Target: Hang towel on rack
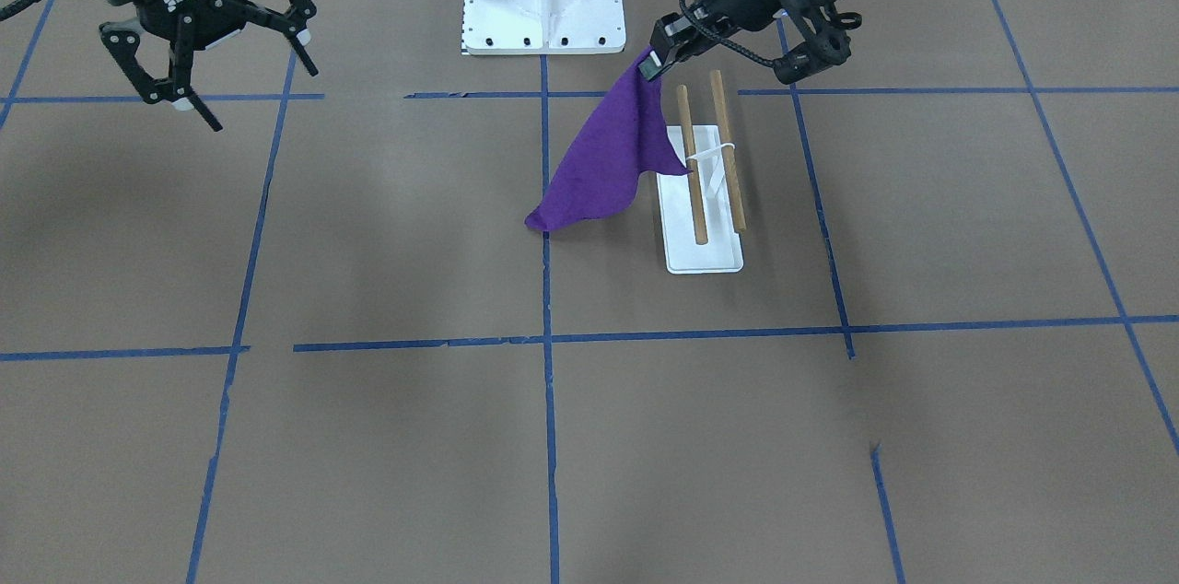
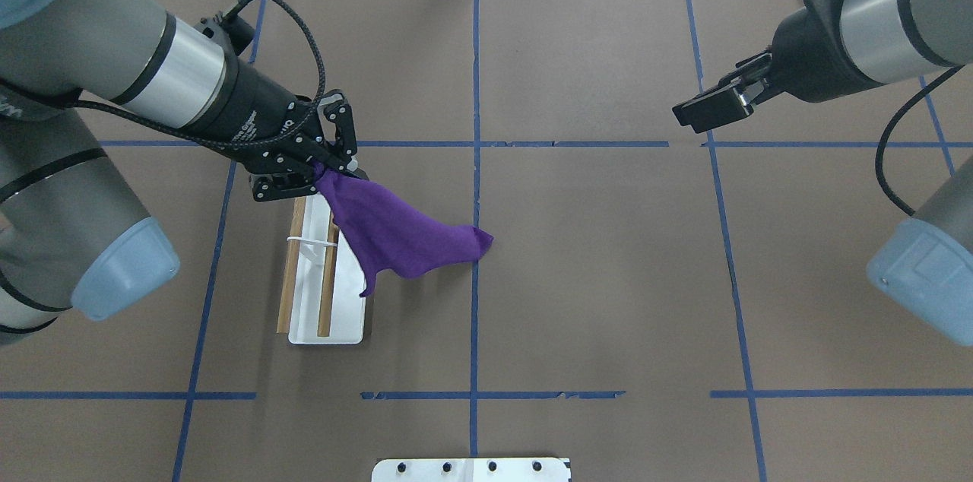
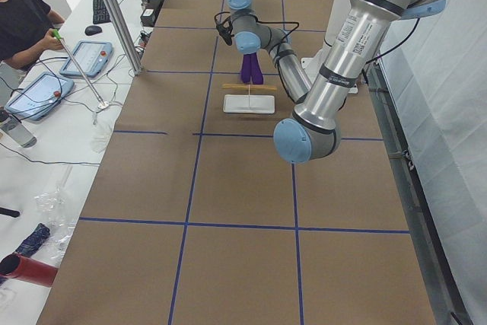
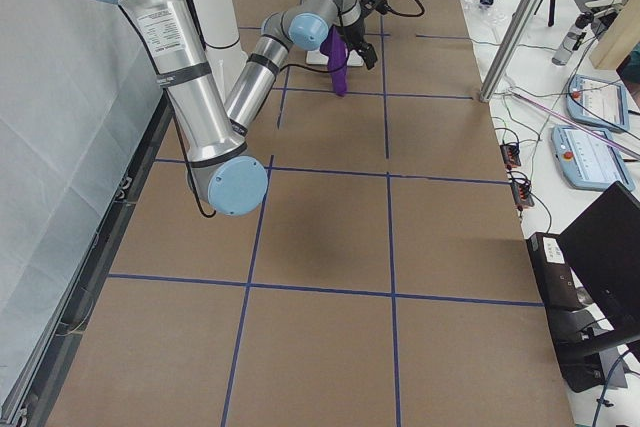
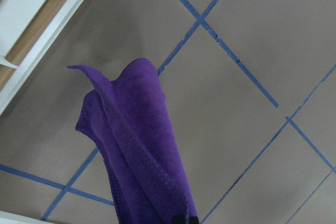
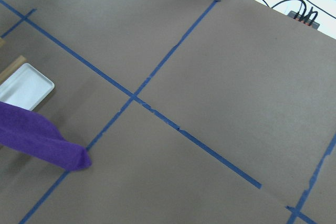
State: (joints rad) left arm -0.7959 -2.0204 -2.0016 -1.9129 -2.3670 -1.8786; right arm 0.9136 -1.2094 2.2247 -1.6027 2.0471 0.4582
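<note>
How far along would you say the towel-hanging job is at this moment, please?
Done: the left gripper is shut on one corner of the towel and holds it raised. In hand: the towel hangs beside the rack, draped over neither of its rods. Left: carry it across the rods and release. The right gripper is open and idle, well away.
</note>
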